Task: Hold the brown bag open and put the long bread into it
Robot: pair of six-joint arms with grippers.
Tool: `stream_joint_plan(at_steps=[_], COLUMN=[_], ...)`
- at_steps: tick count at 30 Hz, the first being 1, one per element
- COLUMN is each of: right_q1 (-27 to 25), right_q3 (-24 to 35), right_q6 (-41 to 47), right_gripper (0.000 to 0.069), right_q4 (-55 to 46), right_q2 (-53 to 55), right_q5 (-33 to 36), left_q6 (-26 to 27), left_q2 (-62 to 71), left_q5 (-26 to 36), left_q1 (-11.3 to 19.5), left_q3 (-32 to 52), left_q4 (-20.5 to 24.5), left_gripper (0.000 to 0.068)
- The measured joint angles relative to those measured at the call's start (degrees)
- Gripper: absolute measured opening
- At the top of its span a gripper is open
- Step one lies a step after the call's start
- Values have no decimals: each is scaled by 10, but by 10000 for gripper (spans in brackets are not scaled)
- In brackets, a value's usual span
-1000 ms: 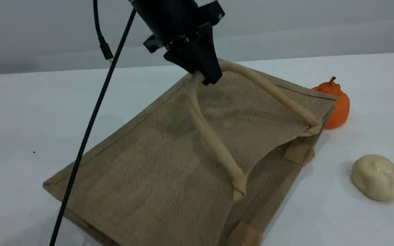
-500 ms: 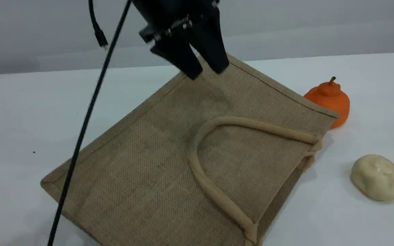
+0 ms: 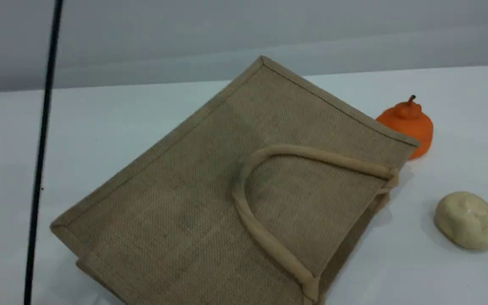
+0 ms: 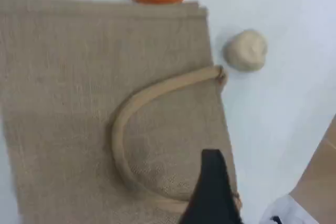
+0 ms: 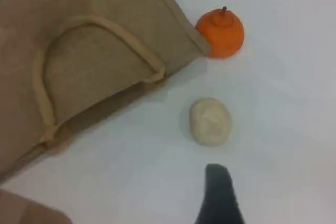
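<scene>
Brown bag (image 3: 184,190) lies flat on the counter (image 3: 100,118), its mouth edge turned to the right, toward the pale bun (image 3: 467,219). One beige handle (image 3: 295,149) rests looped on the bag's top panel, and the mouth gapes slightly open. We find the long bread in none of our views. Whether it is inside the bag or off to one side we cannot tell.

Our left pincer (image 4: 212,192) hangs above the bag, close to the handle's bend and the mouth edge, so it is the nearer one for lifting that handle. Only one of its fingertips shows, so we cannot tell whether it is spread or closed. Our right pincer (image 5: 218,192) hovers over bare counter just on the near side of the bun, spread wide and holding nothing, with the bag off to its upper left.

An orange fruit (image 3: 409,123) sits just beside the bag's far right corner. Bare counter between mouth and bun leaves us room to come in from the right. A black cable (image 3: 42,140) hangs at the left, clear of the bag.
</scene>
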Motion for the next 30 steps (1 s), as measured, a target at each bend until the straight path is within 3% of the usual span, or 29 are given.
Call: stream_joint_plan(at_steps=[4, 10, 18, 23, 26, 30], right_q1=[0, 0, 0, 1, 1, 6], right_q3=[57, 60, 60, 60, 60, 60], right_q6=[3, 3, 3, 2, 2, 2], right_gripper=[426, 426, 410, 407, 407, 407], right_q4=[12, 13, 13, 2, 2, 3], right_q2=[-73, -150, -150, -149, -149, -149], right_q5=[-10, -17, -16, -16, -15, -15], left_q6=[-31, -102, -181, -190, -189, -172], left_q2=[-55, -134, -208, -231, -232, -247], left_q5=[0, 0, 0, -2, -2, -4], left_q1=[-34, -107, -242, -334, -357, -356], left_q3=[0, 0, 0, 0, 3, 48], left_q4=[49, 141, 232, 320, 359, 393], left_gripper=[502, 502, 502, 502, 502, 502])
